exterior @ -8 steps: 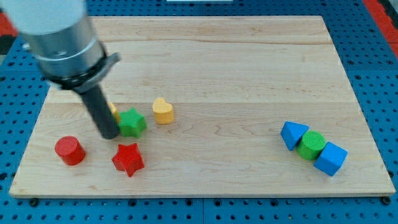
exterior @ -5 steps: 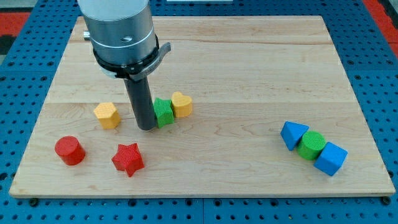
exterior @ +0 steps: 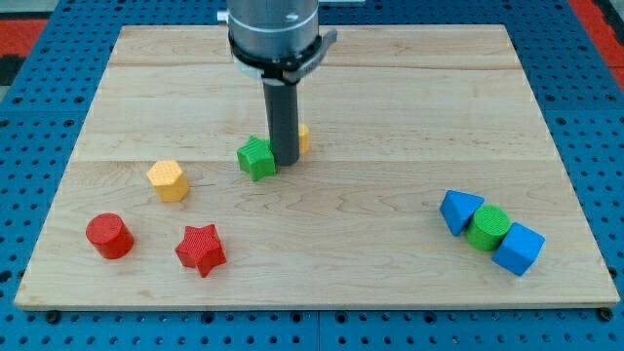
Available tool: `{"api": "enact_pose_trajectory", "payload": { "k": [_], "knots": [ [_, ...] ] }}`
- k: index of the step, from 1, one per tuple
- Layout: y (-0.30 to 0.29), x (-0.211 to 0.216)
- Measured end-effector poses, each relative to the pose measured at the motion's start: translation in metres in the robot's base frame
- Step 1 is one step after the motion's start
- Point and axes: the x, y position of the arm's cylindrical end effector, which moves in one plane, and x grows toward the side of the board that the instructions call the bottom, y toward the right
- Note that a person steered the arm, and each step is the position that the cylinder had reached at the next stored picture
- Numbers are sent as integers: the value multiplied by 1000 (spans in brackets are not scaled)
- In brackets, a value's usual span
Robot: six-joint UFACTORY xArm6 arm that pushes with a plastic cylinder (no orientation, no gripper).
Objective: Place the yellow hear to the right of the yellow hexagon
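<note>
— Where is my tip (exterior: pixel 287 161) right now?

— Near the middle of the wooden board (exterior: pixel 409 117), a little toward the view's left. It stands between the green star (exterior: pixel 256 158), touching on its left, and the yellow heart (exterior: pixel 303 138), which peeks out from behind the rod on the right. The rod carries no jaws, so nothing spreads or pinches.

— And the yellow hexagon (exterior: pixel 168 180)?

— Toward the board's left edge, well apart from the heart, with bare wood just to its right.

— What crowds the edges?

— A red cylinder (exterior: pixel 108 236) and a red star (exterior: pixel 201 250) sit near the bottom left corner. A blue triangle (exterior: pixel 459 211), green cylinder (exterior: pixel 488 227) and blue cube (exterior: pixel 518 249) touch in a row near the bottom right corner. The top strip and centre right are open wood.
</note>
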Motion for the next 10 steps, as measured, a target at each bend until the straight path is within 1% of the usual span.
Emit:
{"api": "enact_pose_trajectory", "payload": {
  "k": [1,2,3,4,5,6,7,8,9,10],
  "knots": [
    [6,-13],
    [43,-23],
    [94,-42],
    [93,-77],
    [31,-57],
    [-32,-55],
    [-61,-27],
    [-62,-12],
    [-64,14],
    [-68,21]
  ]
}}
